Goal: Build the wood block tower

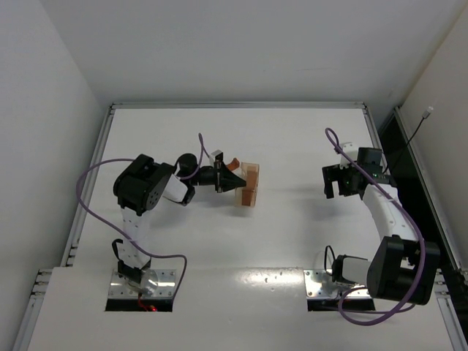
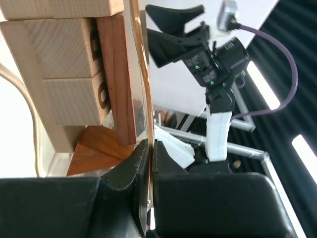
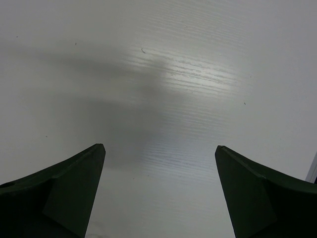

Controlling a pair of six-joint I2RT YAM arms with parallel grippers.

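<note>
Wood in pale tan and reddish-brown stands just right of centre on the white table (image 1: 307, 131). In the top view this is the wood block tower (image 1: 249, 187), a small cluster of blocks. The left gripper (image 1: 232, 180) reaches in from the left and seems to touch it. A curved reddish piece (image 1: 234, 162) lies just beside the fingers. The right gripper (image 1: 342, 184) hangs well apart on the right.

The left wrist view shows pale blocks (image 2: 64, 64) stacked close in front, a reddish-brown bar (image 2: 117, 74) flat against them and a reddish wedge (image 2: 96, 151) at their foot. The jaws are pressed almost together, with a thin amber edge (image 2: 141, 74) running up from between them. I cannot tell what it is.

In the right wrist view, the fingers are spread wide over bare table and hold nothing.

The blocks are likely light, stiff and smooth-faced. Loose as they are, a sideways nudge could topple the stack. Each is best pinched across two flat parallel faces at mid-length.
</note>
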